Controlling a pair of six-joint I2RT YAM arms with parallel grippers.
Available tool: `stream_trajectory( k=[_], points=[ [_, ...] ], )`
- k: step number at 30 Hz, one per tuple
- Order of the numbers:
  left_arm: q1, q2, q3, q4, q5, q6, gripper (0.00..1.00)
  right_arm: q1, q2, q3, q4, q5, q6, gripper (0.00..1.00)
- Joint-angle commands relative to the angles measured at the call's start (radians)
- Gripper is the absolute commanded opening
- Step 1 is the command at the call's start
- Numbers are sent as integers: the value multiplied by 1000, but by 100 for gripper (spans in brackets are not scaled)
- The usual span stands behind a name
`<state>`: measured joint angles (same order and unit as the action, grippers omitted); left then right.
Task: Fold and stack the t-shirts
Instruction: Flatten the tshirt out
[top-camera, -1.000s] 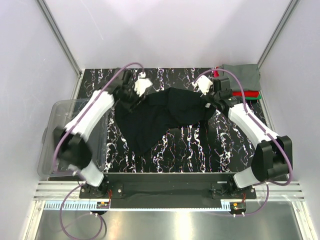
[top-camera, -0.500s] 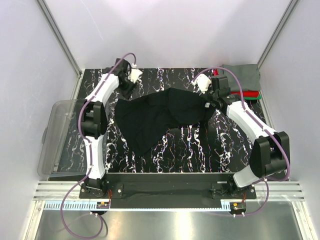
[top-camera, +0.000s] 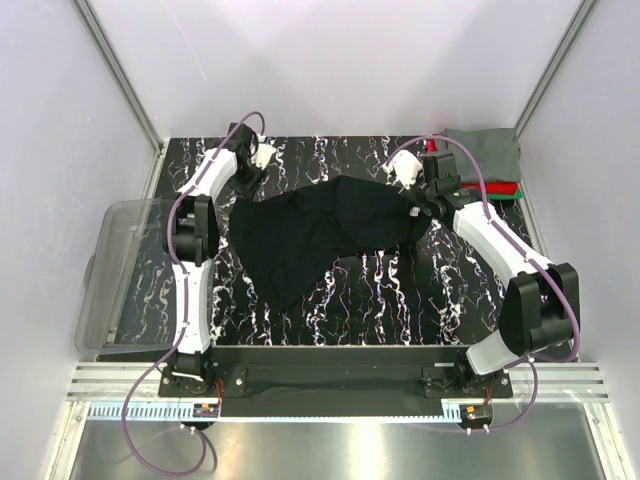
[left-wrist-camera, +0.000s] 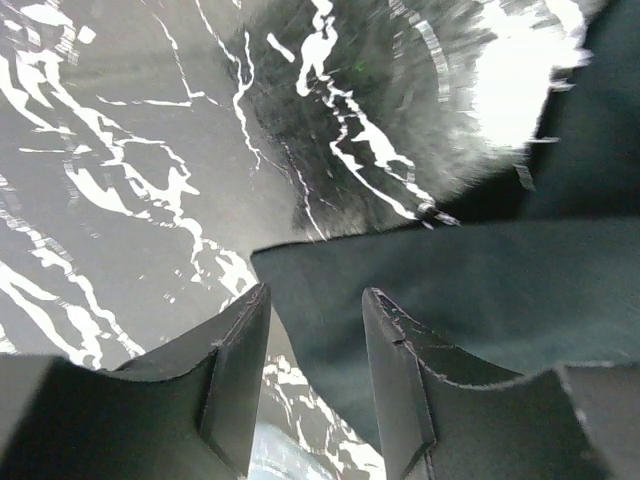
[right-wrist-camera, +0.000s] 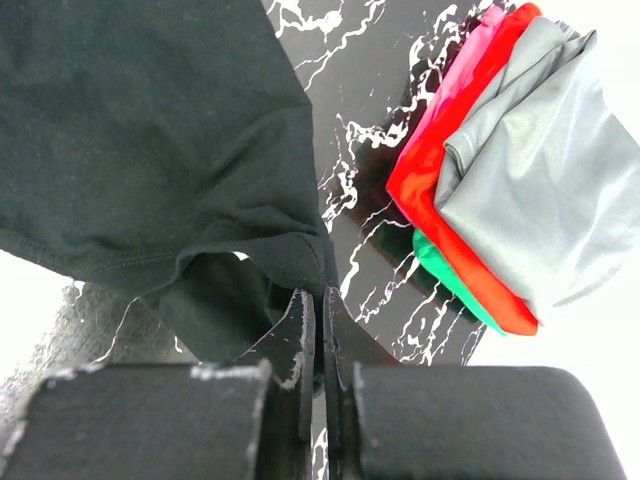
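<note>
Green t-shirt mostly buried under red t-shirt and grey t-shirt, black t-shirt cut off by wrist view edges

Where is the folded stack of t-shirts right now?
In the top view, the folded stack sits at the table's far right corner, grey shirt uppermost, just beyond the right gripper.

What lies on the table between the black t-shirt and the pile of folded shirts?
Nothing: a bare strip of marbled table separates the black t-shirt from the folded pile, clearest in the right wrist view.
</note>
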<state>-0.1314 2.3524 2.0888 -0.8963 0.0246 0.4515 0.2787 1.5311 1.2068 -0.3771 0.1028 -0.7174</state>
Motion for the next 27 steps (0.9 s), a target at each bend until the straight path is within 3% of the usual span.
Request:
stream_trajectory(
  k=[1,18,27],
  points=[
    [30,18,83,-3,-22,-10,46,-3,0,54,-14,-18,7,0],
    [59,148,161,-64,15,-10,46,-4,58,122,-49,-26,-2,0],
    [65,179,169,-88,40,-1,32,-4,80,132,-52,-20,-8,0]
  ],
)
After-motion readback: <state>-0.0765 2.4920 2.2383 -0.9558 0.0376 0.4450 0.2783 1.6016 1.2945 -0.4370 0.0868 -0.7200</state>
